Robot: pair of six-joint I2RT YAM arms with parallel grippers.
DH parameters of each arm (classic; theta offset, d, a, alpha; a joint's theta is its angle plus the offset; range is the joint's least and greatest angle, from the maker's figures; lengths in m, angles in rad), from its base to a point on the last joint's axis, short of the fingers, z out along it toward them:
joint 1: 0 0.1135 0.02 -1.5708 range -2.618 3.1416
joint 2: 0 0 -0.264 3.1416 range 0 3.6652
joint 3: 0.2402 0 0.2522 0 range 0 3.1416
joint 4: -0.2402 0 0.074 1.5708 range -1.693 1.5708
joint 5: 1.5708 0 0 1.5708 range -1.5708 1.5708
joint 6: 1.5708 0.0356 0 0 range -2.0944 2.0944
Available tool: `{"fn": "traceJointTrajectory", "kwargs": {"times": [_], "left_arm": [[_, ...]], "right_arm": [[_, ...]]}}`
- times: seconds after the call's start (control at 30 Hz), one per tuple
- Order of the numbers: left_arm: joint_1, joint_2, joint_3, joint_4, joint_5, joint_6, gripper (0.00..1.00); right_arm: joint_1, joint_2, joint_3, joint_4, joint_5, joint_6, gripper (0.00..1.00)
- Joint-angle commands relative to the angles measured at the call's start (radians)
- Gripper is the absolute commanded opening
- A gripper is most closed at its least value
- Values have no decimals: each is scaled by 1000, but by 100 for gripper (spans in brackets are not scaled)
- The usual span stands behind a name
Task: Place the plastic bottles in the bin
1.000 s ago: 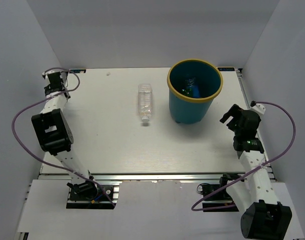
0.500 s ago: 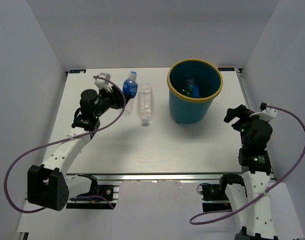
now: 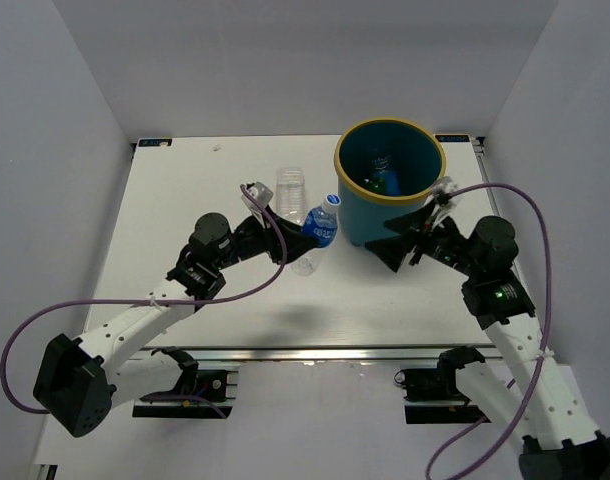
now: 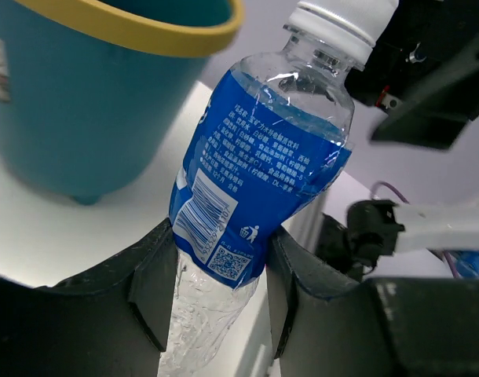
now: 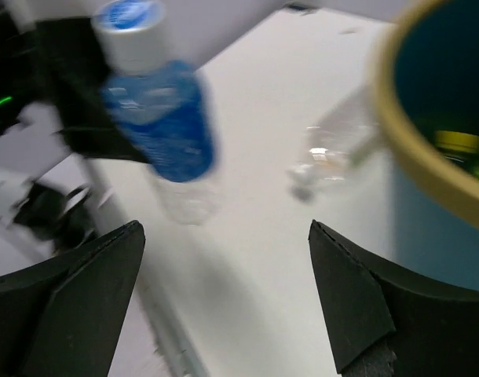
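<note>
blue-labelled bottle [image 3: 322,220] sat clamped by its lower half in my left gripper [image 3: 285,243], cap tilted toward the bin [image 3: 357,215], just beside its wall but not yet over the rim. half a second earlier i had it back beside the larger clear bottle [image 3: 290,190]. my right gripper [image 3: 405,240] had swung in near the bin, jaws spread wide and empty. i judged that a handover to my right gripper remained before the bin.

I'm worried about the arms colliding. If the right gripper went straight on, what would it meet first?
Probably the blue-label bottle clamped in the left gripper, just ahead of the right gripper, though depth is unclear.
</note>
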Motion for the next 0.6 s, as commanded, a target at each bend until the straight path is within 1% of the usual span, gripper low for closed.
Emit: {"fn": "traceJointTrajectory", "kwargs": {"times": [0.0,0.03,0.1,0.13,0.23,0.3,0.33,0.43,0.5,0.57], "left_arm": [[-50,6,-11,102,59,-43,0],[-61,8,-8,87,51,-30,0],[-93,8,-1,79,19,-20,0],[-101,17,1,75,17,-21,0],[-115,34,4,82,2,-38,0],[-118,52,1,102,13,-52,0],[-120,58,1,116,33,-61,0],[-130,58,-5,127,39,-62,0],[-130,58,-30,157,39,-79,0],[-130,69,-39,206,70,-104,0]], "right_arm": [[169,26,61,95,-26,-33,89],[235,69,67,112,-1,-30,89],[288,116,90,122,22,-27,89],[335,161,98,123,33,-31,89],[409,218,117,131,45,-63,89],[433,229,112,174,80,-62,89],[444,233,116,177,121,-62,89],[446,232,121,194,206,-60,89],[446,226,95,261,229,-63,89],[446,216,60,313,223,-48,85]]}}
